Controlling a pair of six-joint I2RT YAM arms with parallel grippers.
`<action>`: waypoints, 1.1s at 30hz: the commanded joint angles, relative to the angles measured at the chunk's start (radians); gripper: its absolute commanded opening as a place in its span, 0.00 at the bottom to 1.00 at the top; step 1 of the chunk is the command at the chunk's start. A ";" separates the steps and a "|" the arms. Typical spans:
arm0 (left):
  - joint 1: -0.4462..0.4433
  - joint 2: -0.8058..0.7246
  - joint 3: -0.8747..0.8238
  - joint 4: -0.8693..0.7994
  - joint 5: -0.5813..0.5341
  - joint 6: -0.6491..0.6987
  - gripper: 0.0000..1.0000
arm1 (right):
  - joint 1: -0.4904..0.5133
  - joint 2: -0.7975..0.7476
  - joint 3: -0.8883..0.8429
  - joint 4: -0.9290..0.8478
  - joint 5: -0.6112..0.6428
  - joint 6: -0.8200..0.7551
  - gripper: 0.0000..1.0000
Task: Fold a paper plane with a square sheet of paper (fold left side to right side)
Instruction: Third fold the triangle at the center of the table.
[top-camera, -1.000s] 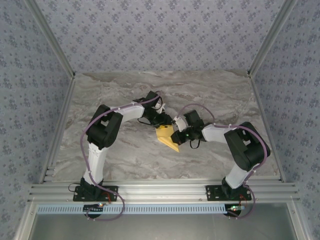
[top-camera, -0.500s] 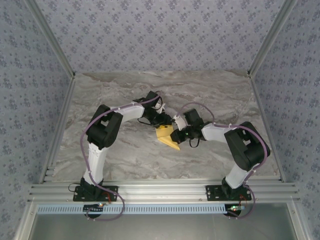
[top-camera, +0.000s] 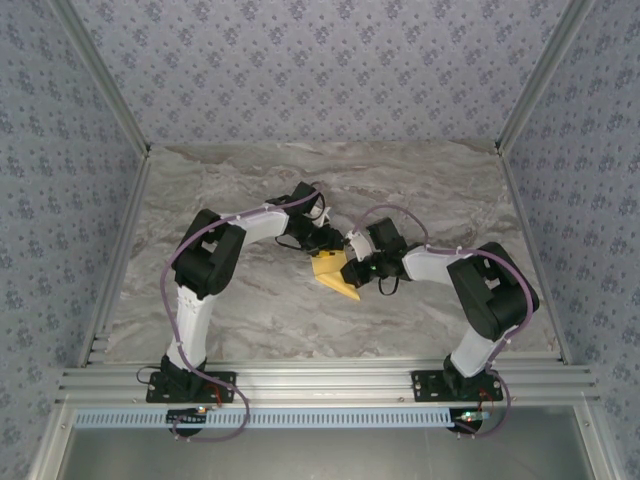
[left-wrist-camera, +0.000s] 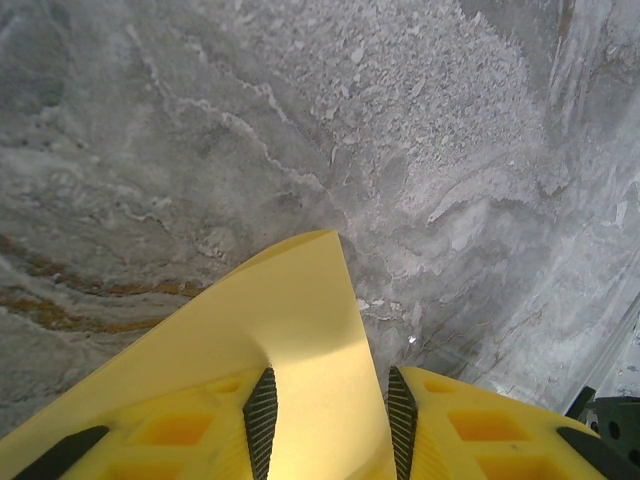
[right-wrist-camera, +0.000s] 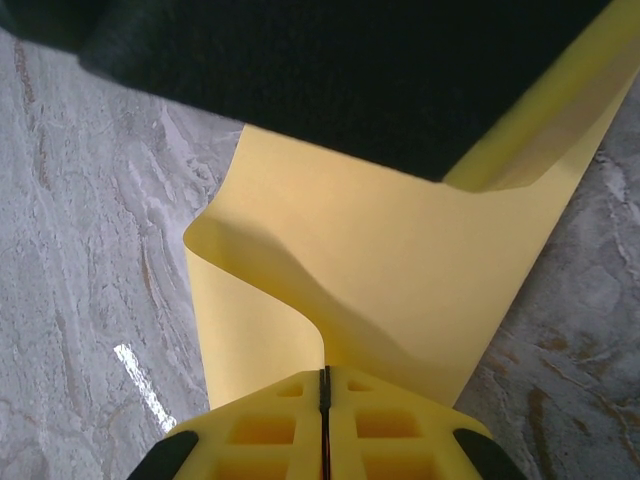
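In the top view the sheet of paper (top-camera: 335, 276) sits just below the middle of the frame on the grey marbled table (top-camera: 250, 320). It shows as a small yellow wedge whose point aims toward the lower right, and both arms reach in over it from either side. The left gripper (top-camera: 327, 245) comes down on its upper edge, and the right gripper (top-camera: 353, 267) meets its right side. In the left wrist view the left gripper (left-wrist-camera: 330, 425) stands at a narrow gap. Its black pads (left-wrist-camera: 262, 415) are apart at the bottom of the frame, and the sheet (left-wrist-camera: 290, 330) runs up between them to a curved tip near the centre, partly hidden behind the left-hand finger. In the right wrist view the right gripper (right-wrist-camera: 324, 395) is pinched tight on the paper, with only a thin dark line between its yellow fingers. From there the sheet (right-wrist-camera: 400, 260) fans upward, lifted off the table and buckled into a soft wave on its left. Its top edge passes under a dark body that crosses the top of the frame.
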 joint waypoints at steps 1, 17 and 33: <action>-0.011 0.043 0.008 -0.042 -0.010 0.015 0.38 | -0.005 0.021 -0.009 -0.013 0.010 0.015 0.09; -0.010 -0.003 0.019 -0.049 -0.017 0.014 0.42 | 0.006 0.057 -0.015 -0.047 0.049 -0.004 0.09; 0.064 -0.298 -0.158 -0.061 -0.074 0.025 0.38 | 0.008 0.059 -0.001 -0.076 0.055 -0.015 0.09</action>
